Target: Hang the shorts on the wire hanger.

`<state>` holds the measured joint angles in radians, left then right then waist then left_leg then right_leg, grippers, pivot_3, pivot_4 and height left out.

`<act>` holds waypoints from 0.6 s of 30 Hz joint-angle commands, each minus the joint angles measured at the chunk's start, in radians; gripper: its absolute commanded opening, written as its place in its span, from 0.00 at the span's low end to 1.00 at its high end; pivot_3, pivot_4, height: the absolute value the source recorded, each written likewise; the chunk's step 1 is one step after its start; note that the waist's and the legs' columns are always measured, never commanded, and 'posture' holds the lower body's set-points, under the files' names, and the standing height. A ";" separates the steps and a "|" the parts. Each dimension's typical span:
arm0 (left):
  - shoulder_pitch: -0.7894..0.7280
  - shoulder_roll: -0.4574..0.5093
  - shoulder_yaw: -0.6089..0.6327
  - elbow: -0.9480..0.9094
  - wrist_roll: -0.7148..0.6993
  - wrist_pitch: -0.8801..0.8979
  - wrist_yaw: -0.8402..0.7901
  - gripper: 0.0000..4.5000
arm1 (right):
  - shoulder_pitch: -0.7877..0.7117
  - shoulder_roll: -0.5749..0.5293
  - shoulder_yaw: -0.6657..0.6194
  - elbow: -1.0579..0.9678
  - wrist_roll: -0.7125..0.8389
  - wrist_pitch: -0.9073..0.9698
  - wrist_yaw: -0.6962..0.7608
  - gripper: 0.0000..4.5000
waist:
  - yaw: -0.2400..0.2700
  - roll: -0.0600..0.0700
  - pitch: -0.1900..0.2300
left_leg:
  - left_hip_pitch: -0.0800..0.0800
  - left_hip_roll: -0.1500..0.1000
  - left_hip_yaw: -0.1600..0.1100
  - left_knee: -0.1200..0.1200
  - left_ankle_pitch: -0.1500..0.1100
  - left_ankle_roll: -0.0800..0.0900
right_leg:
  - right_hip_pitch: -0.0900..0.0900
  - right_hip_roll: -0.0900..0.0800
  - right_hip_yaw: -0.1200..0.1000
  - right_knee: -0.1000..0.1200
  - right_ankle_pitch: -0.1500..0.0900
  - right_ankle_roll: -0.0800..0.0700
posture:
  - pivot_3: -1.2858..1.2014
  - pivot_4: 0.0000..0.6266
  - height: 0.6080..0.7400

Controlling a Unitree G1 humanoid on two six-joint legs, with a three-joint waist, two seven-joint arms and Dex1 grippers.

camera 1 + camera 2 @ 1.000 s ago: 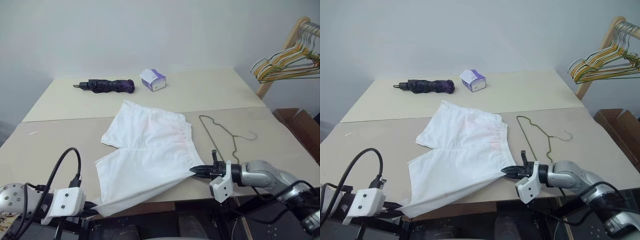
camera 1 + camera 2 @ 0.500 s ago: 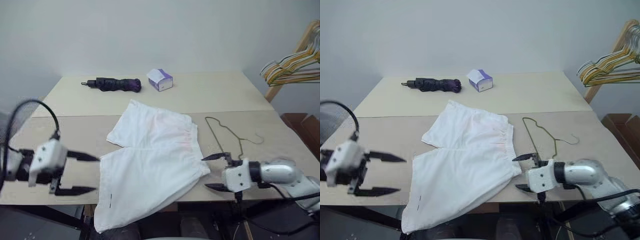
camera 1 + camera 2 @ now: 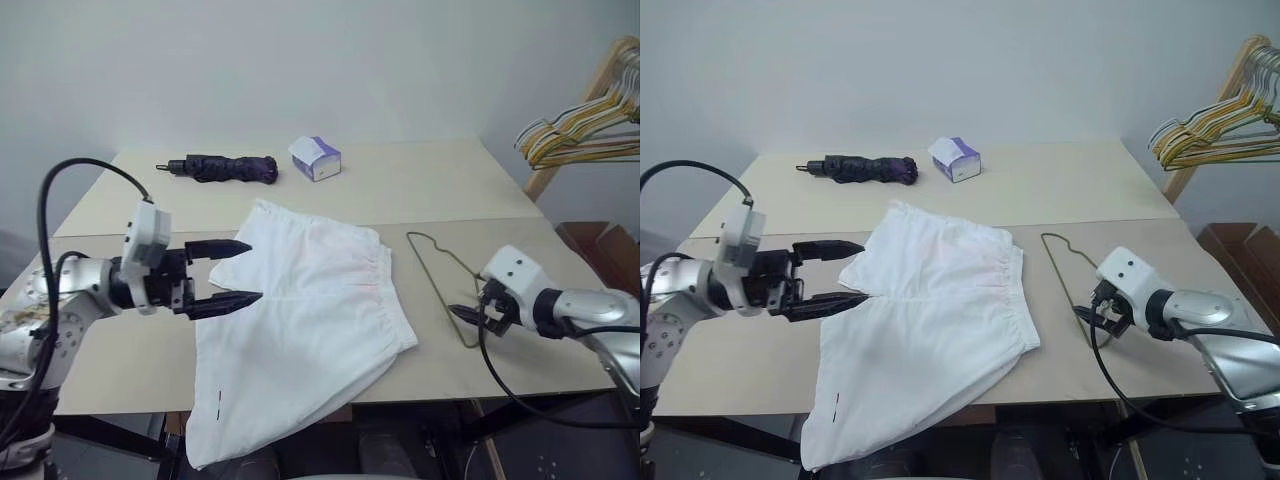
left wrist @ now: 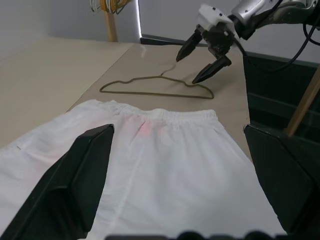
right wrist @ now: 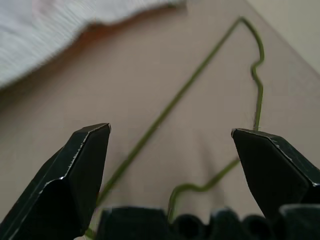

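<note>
Lying flat at the centre of your desk [image 3: 90, 355], the shorts [image 3: 300, 310] are white with a faint pink tint by the gathered waistband, which faces 3 o'clock; one leg hangs over the near edge at 7 o'clock and carries a small dark mark near its hem. The wire hanger [image 3: 447, 283], thin and olive-grey, lies flat just beside the waistband at 3 o'clock, apart from the cloth, its hook toward the right. Your left gripper [image 3: 230, 272] hovers over the shorts' 9 o'clock edge, fingers spread wide and holding nothing. Your right gripper [image 3: 1090, 313] sits low over the hanger's near corner at 4 o'clock, also spread wide and empty. At 11 o'clock on the far desk panel rests a folded dark umbrella [image 3: 215, 168]; at 12 o'clock, a small white and purple box [image 3: 315, 158]. Coloured hangers [image 3: 580, 135] hang on a wooden rack at 2 o'clock.
</note>
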<state>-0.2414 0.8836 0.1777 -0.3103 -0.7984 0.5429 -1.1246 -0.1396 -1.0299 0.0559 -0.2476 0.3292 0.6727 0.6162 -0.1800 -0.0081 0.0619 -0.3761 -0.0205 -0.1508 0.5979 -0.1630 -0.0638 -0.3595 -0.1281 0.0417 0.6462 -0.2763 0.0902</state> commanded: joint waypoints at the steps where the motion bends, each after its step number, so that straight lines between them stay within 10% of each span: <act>1: -0.035 -0.012 -0.007 -0.012 0.026 -0.014 0.007 1.00 | -0.053 0.056 0.021 0.025 -0.063 0.115 -0.074 1.00 | -0.002 0.000 0.000 | 0.000 0.000 0.000 0.000 0.000 0.000 | 0.000 0.000 0.000 0.000 0.000 0.000 | 0.43 0.00 1.00; 8: -0.030 -0.026 -0.018 -0.001 0.072 -0.048 -0.022 1.00 | -0.092 0.114 0.039 0.160 -0.117 0.231 -0.084 0.87 | -0.001 0.000 0.000 | -0.008 0.000 0.000 0.002 0.000 0.000 | -0.007 0.000 0.000 0.000 0.001 0.002 | 0.44 0.00 1.00; 18: -0.013 -0.053 -0.016 -0.001 0.108 -0.078 -0.032 1.00 | -0.081 0.119 0.019 0.191 -0.110 0.322 -0.056 0.12 | 0.013 -0.007 -0.004 | -0.009 0.000 0.000 0.007 -0.001 0.001 | -0.005 0.000 0.000 0.000 0.002 0.003 | 0.44 0.00 1.00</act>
<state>-0.2533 0.8292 0.1513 -0.3036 -0.7007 0.4900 -1.1525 -0.2320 -0.9070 0.0683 -0.0732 0.2251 0.9477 0.5494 -0.1672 -0.0147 0.0574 -0.3853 -0.0210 -0.1509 0.6045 -0.1644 -0.0631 -0.3641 -0.1279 0.0415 0.6455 -0.2744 0.0930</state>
